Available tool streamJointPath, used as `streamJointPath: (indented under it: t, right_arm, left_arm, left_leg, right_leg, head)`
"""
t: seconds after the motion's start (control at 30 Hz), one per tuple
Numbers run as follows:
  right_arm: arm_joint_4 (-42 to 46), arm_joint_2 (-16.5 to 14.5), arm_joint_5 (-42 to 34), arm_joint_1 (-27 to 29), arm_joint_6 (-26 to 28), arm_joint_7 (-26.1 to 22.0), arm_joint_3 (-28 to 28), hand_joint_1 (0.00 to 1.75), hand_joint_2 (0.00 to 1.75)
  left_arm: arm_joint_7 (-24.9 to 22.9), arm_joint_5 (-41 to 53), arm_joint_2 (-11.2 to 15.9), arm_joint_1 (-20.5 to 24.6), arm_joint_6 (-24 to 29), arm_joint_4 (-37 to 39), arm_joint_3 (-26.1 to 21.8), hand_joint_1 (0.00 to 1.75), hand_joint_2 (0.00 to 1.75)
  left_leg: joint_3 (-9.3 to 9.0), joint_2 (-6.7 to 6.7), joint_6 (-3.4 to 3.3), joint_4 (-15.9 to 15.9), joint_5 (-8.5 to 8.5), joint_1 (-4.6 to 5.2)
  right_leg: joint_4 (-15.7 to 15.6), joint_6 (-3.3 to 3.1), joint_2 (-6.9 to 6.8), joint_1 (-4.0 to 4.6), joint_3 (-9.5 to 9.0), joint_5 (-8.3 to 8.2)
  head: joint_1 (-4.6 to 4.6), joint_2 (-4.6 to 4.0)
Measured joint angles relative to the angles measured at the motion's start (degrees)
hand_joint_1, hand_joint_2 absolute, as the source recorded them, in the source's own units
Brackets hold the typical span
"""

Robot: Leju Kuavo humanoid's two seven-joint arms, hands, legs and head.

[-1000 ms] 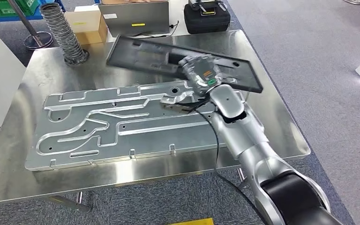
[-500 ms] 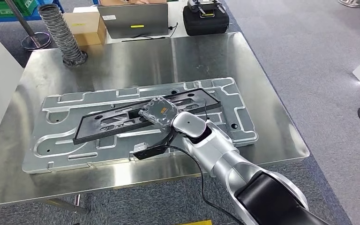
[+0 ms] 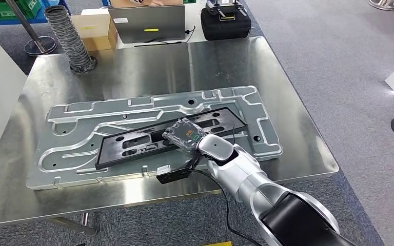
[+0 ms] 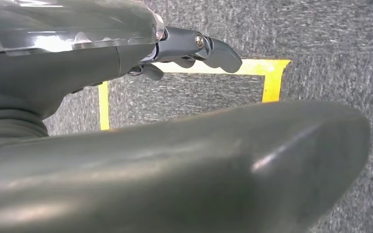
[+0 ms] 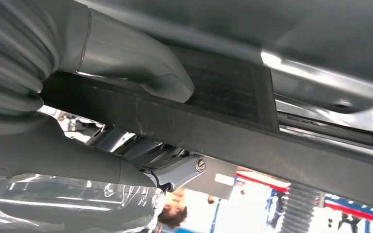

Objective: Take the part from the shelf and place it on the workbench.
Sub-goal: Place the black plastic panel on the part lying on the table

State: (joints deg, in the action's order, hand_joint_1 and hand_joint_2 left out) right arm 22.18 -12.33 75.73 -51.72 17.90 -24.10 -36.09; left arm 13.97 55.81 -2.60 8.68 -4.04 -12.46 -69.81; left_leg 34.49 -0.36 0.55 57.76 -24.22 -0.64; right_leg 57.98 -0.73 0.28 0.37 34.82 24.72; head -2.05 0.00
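Head view, going left to right. Ribbed grey hose [image 3: 71, 38] stands at about 10 o'clock on the steel bench [image 3: 149, 66]; beside it, off the far edge, a cardboard box [image 3: 96, 28], a grey laptop [image 3: 148, 21], then a black case [image 3: 225, 21] at about 1 o'clock.

Large machined aluminium plate [image 3: 82, 128] lies flat across the bench middle. The black part [image 3: 133, 144], a long slotted panel, lies on top of this plate, running from about 8 o'clock up toward 2 o'clock.

Right hand [image 3: 183, 134] sits over the part's near long edge, roughly mid-length, arm coming in from 5 o'clock. In the right wrist view the thick thumb [image 5: 145, 73] presses on one face of the part [image 5: 233, 126] and the darker fingers [image 5: 175, 170] lie against the opposite face, so the panel's edge is pinched between them: the hand grips the part.

Left hand [image 4: 141, 53] hangs over grey carpet with yellow floor tape [image 4: 272, 77]; its fingers [image 4: 218, 53] are loosely extended, nothing between them.
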Motion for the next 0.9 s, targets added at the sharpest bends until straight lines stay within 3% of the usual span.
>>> streamJointPath:
  t: [0.07, 0.13, 0.2, 0.23, 0.27, 0.3, 0.37, 0.43, 0.57, 0.63, 0.7, 0.73, 0.77, 0.8, 0.9]
  right_arm:
    - [-0.4, 0.2, -0.2, 0.2, 0.1, 0.0, 0.0, 0.0, 0.0]
    - [-0.8, 0.3, -0.5, 0.6, -0.1, 0.0, 0.0, 0.0, 0.0]
    - [-1.2, 0.4, -0.7, 1.3, -0.2, -0.3, 0.0, 0.0, 0.0]
    - [-1.4, 0.5, -0.9, 1.6, -0.1, -0.4, 0.0, 0.0, 0.0]
    - [-1.6, 0.5, -1.0, 1.8, 0.2, -0.5, 0.0, 0.0, 0.0]
    - [-1.7, 0.6, -1.3, 1.9, 0.5, -0.7, 0.0, 0.0, 0.0]
    - [-1.8, 0.6, -1.9, 1.8, 1.2, -1.1, 0.0, 0.0, 0.0]
    - [-1.8, 0.6, -2.5, 1.8, 2.1, -1.7, 0.0, 0.0, 0.0]
    - [-1.7, 0.6, -4.4, 1.8, 4.3, -3.3, 0.0, 0.0, 0.0]
    - [-1.5, 0.5, -6.3, 1.8, 4.8, -4.9, 0.2, 0.0, 0.0]
    - [-1.2, 0.5, -8.9, 2.0, 5.4, -7.0, 0.6, 0.0, 0.0]
    - [-0.9, 0.5, -10.6, 2.2, 5.8, -8.3, 1.0, 0.0, 0.0]
    - [-0.5, 0.5, -12.3, 2.3, 6.3, -9.6, 1.6, 0.0, 0.0]
    - [0.1, 0.5, -14.0, 2.3, 6.9, -10.7, 2.3, 0.0, 0.0]
    - [2.7, 0.5, -19.1, 2.3, 9.7, -13.8, 4.6, 0.0, 0.0]
  left_arm:
    - [0.2, -0.1, 0.1, 0.0, -0.1, 0.0, 0.0, 0.0, 1.75]
    - [0.5, -0.3, 0.1, 0.0, -0.2, 0.0, 0.0, 0.0, 1.75]
    - [0.5, -0.4, 0.1, -0.1, -0.3, 0.0, 0.0, 0.0, 1.75]
    - [0.5, -0.4, 0.1, -0.2, -0.3, 0.0, 0.0, 0.0, 1.75]
    - [0.5, -0.4, 0.2, -0.3, -0.3, 0.0, 0.0, 0.0, 1.31]
    - [0.6, -0.4, 0.2, -0.3, -0.2, 0.0, 0.0, 0.0, 0.87]
    - [0.9, -0.3, 0.4, -0.2, -0.1, 0.0, 0.0, 0.0, 0.0]
    - [1.2, -0.3, 0.4, -0.2, 0.0, 0.0, 0.0, 0.0, 0.0]
    - [1.6, -0.4, 0.4, -0.3, 0.2, 0.0, 0.0, 0.0, 0.0]
    - [1.6, -0.4, 0.4, -0.2, 0.3, 0.0, 0.0, 0.0, 0.0]
    - [1.6, -0.5, 0.4, -0.3, 0.5, 0.0, 0.0, 0.0, 0.0]
    - [1.6, -0.5, 0.4, -0.3, 0.6, 0.0, 0.0, 0.0, 0.0]
    - [1.6, -0.5, 0.4, -0.4, 0.7, 0.0, 0.0, 0.0, 0.0]
    - [1.6, -0.5, 0.4, -0.4, 0.7, 0.0, 0.0, 0.0, 0.0]
    - [1.7, -0.6, 0.2, -0.4, 0.8, 0.0, 0.0, 0.0, 0.0]
  left_leg:
    - [0.19, 0.04, 0.51, 0.9, -0.87, 0.01]
    - [2.31, 0.07, 0.89, 6.0, -4.0, -0.12]
    - [5.68, 0.07, 1.26, 13.5, -7.45, -0.28]
    - [6.67, 0.08, 1.44, 15.8, -8.02, -0.37]
    - [6.52, 0.09, 1.58, 15.7, -7.37, -0.48]
    - [5.23, 0.12, 1.68, 13.2, -5.73, -0.61]
    - [1.04, 0.16, 1.72, 5.1, -2.2, -0.8]
    - [-1.15, 0.04, 1.21, 0.6, -1.06, -0.72]
    - [-1.1, -0.03, -0.4, 0.1, -0.78, -0.64]
    - [-1.05, 0.06, -1.0, -0.1, -0.55, -0.7]
    - [-0.88, 0.1, -1.23, -0.1, -0.5, -0.6]
    - [-0.84, 0.1, -1.26, -0.1, -0.49, -0.55]
    - [-0.81, 0.08, -1.27, 0.0, -0.48, -0.5]
    - [-0.83, 0.05, -1.27, 0.0, -0.48, -0.44]
    - [-0.91, -0.04, -1.05, 0.0, -0.55, -0.23]
  right_leg:
    - [-0.8, -0.53, -0.07, -0.37, -0.48, -0.41]
    - [-1.4, -0.92, -0.21, -0.61, -0.78, -0.73]
    - [-1.3, -1.03, -0.24, -0.58, -0.68, -0.75]
    - [-1.3, -1.02, -0.21, -0.57, -0.65, -0.74]
    - [-1.1, -0.96, -0.17, -0.61, -0.64, -0.7]
    - [-1.0, -0.84, -0.1, -0.67, -0.67, -0.61]
    - [-0.5, -0.33, 0.05, -0.64, -0.66, -0.3]
    - [-0.1, 0.27, 0.18, -0.45, -0.46, -0.15]
    - [0.7, 1.56, 0.15, -0.63, 0.01, 0.39]
    - [5.6, 2.06, 0.02, -0.78, 2.19, 3.41]
    - [13.6, 2.3, -0.02, -0.8, 5.89, 7.05]
    - [16.2, 2.3, -0.03, -0.8, 7.13, 7.72]
    - [16.6, 2.19, -0.02, -0.79, 7.33, 7.25]
    - [14.7, 1.97, -0.02, -0.75, 6.41, 5.77]
    - [3.1, 0.8, -0.04, -0.33, 0.79, 0.74]
  head:
    - [0.0, 0.0]
    - [0.0, 0.0]
    - [0.0, 0.0]
    - [0.0, 0.0]
    - [0.0, 0.0]
    - [0.0, 0.0]
    - [-0.01, 0.0]
    - [0.0, 0.0]
    - [0.0, 0.0]
    - [0.0, 0.0]
    - [0.0, 0.0]
    - [0.0, 0.0]
    - [0.0, 0.0]
    - [0.0, 0.0]
    - [0.0, 0.0]
